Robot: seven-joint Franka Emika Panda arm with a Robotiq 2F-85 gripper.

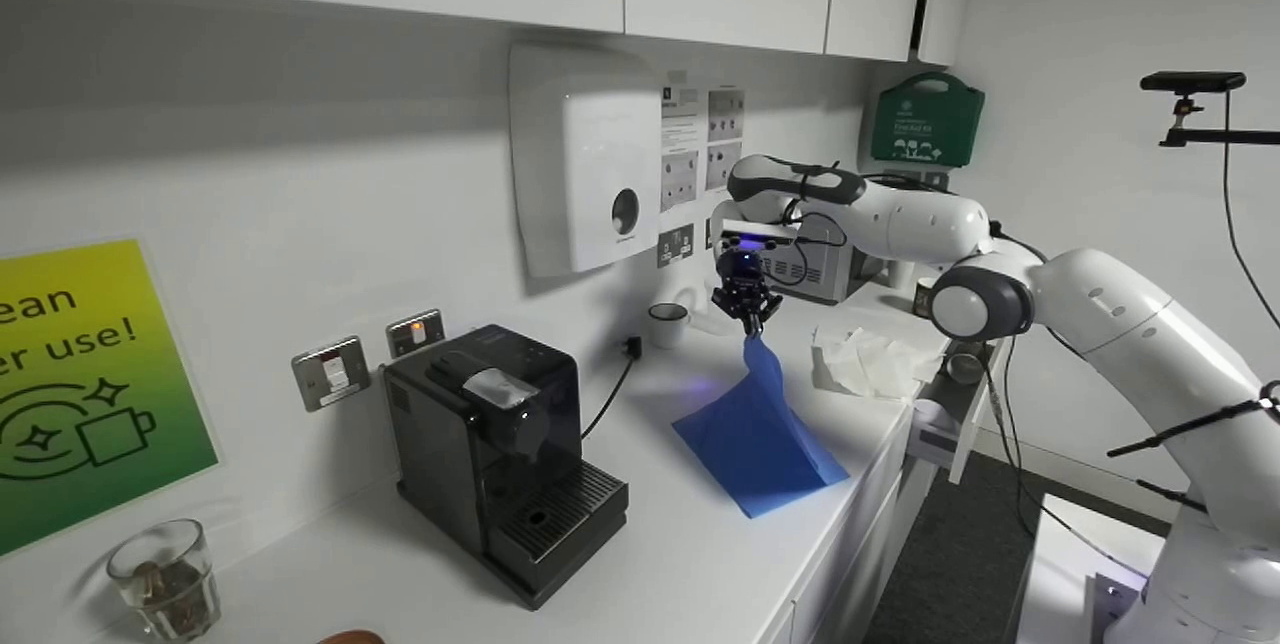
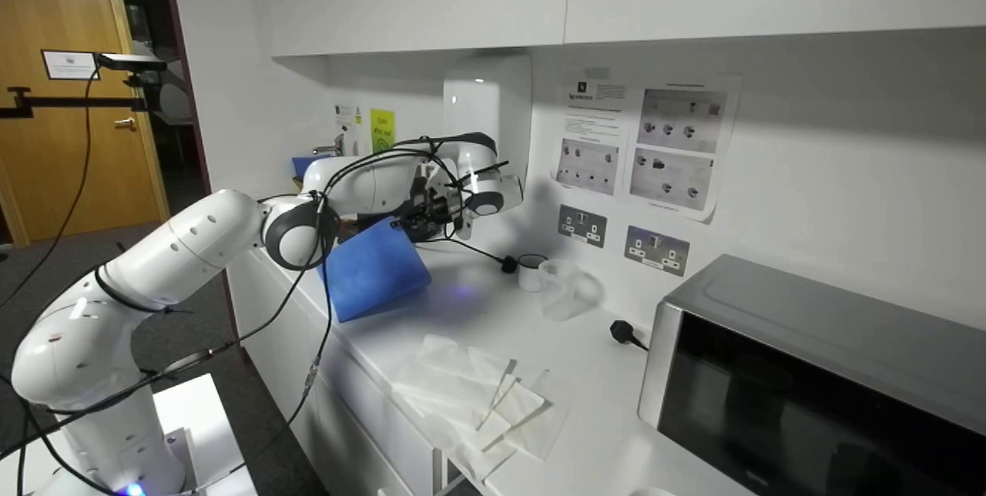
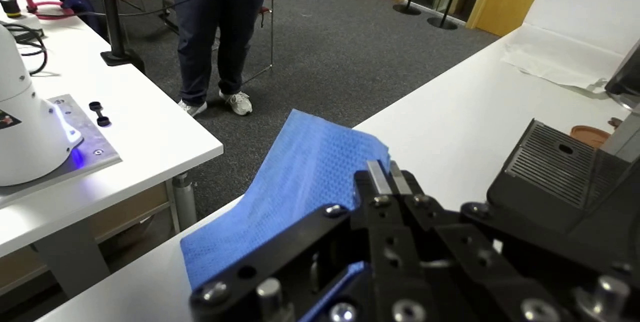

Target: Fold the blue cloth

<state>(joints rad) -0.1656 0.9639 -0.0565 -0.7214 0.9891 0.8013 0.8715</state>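
The blue cloth (image 1: pixel 765 444) lies partly on the white counter, with one corner lifted into a narrow peak. My gripper (image 1: pixel 754 326) is shut on that raised corner and holds it above the counter. In the wrist view the cloth (image 3: pixel 310 172) hangs to the left of the fingertips (image 3: pixel 387 174), with its edge pinched between them. In an exterior view the cloth (image 2: pixel 370 269) shows as a tilted face near the counter's front edge. The gripper (image 2: pixel 408 220) there is partly hidden by the arm and cables.
A black coffee machine (image 1: pixel 500 454) stands on the counter (image 1: pixel 680 564) near the cloth. Crumpled white paper (image 1: pixel 870 364) lies on the far side. A white mug (image 1: pixel 667 326) stands by the wall. A microwave (image 2: pixel 816 380) and an open drawer (image 1: pixel 945 414) are farther along.
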